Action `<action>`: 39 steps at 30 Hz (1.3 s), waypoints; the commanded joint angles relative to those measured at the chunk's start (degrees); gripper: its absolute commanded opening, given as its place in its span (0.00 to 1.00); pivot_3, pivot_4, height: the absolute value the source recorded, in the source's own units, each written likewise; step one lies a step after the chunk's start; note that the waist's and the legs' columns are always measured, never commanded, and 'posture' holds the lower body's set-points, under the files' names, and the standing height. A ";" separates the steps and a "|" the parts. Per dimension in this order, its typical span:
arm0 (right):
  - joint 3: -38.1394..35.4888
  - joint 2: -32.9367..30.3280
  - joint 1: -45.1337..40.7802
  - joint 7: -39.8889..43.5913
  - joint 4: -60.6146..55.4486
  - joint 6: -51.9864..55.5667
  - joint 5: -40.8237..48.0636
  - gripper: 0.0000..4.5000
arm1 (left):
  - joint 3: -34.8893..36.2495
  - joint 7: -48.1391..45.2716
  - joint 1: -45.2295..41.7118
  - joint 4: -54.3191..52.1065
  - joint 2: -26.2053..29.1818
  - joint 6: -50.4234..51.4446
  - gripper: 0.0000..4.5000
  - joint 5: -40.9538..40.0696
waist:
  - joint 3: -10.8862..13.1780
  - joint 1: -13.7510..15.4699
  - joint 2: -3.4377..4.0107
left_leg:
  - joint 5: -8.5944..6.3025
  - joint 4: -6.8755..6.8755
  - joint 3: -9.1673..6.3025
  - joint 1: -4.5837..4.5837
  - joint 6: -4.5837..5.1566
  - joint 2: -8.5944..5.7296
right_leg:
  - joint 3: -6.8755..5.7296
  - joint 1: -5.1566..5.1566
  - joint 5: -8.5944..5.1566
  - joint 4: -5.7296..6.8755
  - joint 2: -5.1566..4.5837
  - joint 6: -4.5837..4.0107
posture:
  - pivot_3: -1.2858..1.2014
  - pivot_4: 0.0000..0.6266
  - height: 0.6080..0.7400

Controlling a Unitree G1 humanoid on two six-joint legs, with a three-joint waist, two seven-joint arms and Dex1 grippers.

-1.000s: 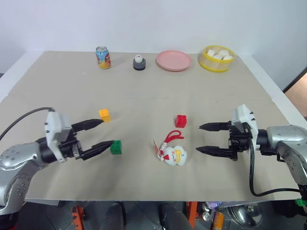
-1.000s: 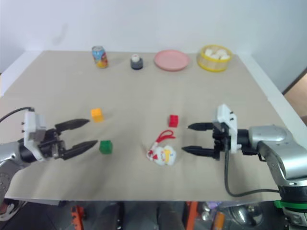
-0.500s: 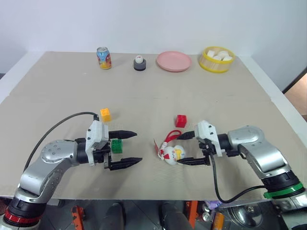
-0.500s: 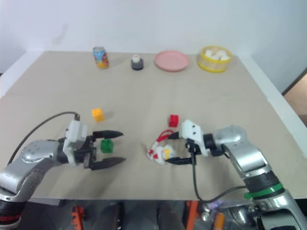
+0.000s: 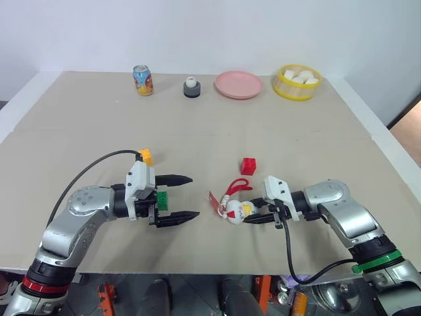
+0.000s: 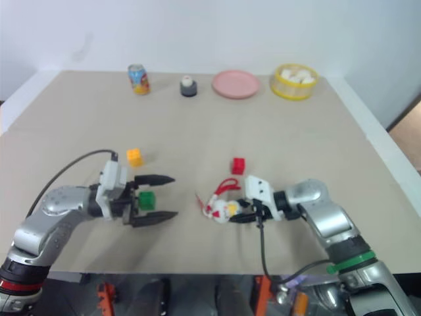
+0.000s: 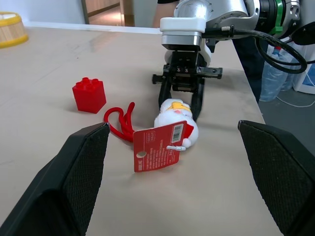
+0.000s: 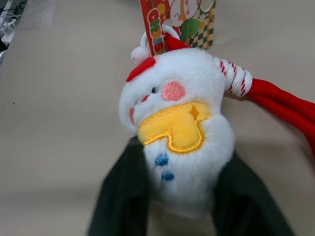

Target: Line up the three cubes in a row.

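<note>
Right pincer (image 5: 258, 212) is pinching the soft snowman (image 5: 237, 210) mid-frame; left pincer (image 5: 185, 197) is sitting spread beside the green cube (image 5: 161, 200). Yellow cube (image 5: 146, 156) lies upper left, red cube (image 5: 248, 166) centre. The cubes are looking light, rigid; best gripped on flat sides.

Lab: covered test table (image 5: 197, 112), cabling

Three studded cubes rest on the table: green cube (image 5: 160, 201) between the left gripper (image 5: 186, 197) fingers' bases, yellow-orange cube (image 5: 145, 156) behind it, red cube (image 5: 248, 166) beyond the right gripper (image 5: 253, 212).
</note>
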 commanded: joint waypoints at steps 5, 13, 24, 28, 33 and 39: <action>-4.60 -2.73 5.39 -1.75 1.38 1.35 0.12 0.00 | -1.02 -1.41 -3.08 2.32 -3.04 -1.71 0.96 -0.12 | -0.02 0.33 -0.02 | 0.00 0.28 -0.15 -0.02 0.00 -0.06 | -0.06 0.18 0.00 0.00 -0.01 0.06 | 0.52 0.24 1.00; -27.17 -13.02 8.19 -3.92 0.92 14.23 12.04 0.00 | -3.52 -4.14 -9.85 9.94 -6.82 -4.20 0.96 2.20 | 0.05 0.84 0.12 | 0.12 0.61 -0.03 -0.15 0.19 -0.25 | 0.08 0.23 0.24 0.00 -0.20 0.21 | 0.52 0.24 1.00; -28.94 -13.38 -8.83 -31.57 28.72 -2.78 -5.72 0.00 | -5.83 -6.38 -16.04 18.07 -12.72 -7.59 0.96 4.58 | 0.03 -0.90 0.26 | 0.15 0.44 0.15 -0.05 0.27 -0.20 | 0.22 0.05 0.40 0.00 -0.11 0.22 | 0.52 0.24 1.00; -25.38 -8.33 -11.97 -39.03 32.80 -5.64 -10.62 0.00 | -5.98 -6.99 -16.73 19.22 -13.67 -8.18 0.96 5.13 | 0.03 -1.29 0.28 | 0.17 0.38 0.10 -0.05 0.29 -0.19 | 0.24 0.07 0.38 0.00 -0.06 0.24 | 0.52 0.24 1.00; -23.30 -4.08 -12.69 -40.35 33.70 -5.70 -11.87 0.44 | -5.98 -7.12 -16.71 19.22 -14.06 -8.36 0.96 5.50 | 0.05 -1.46 0.40 | 0.17 0.36 0.09 -0.18 0.30 -0.33 | 0.43 0.07 0.41 0.00 -0.11 0.67 | 0.52 0.24 1.00; -23.41 -2.62 -14.15 -38.67 33.65 -2.39 -10.30 0.81 | -5.61 -6.73 -15.58 18.04 -13.76 -7.82 0.96 5.25 | 0.05 -1.48 0.40 | 0.16 0.35 0.02 -0.15 0.31 -0.33 | 0.41 0.11 0.38 0.00 -0.08 0.64 | 0.52 0.24 1.00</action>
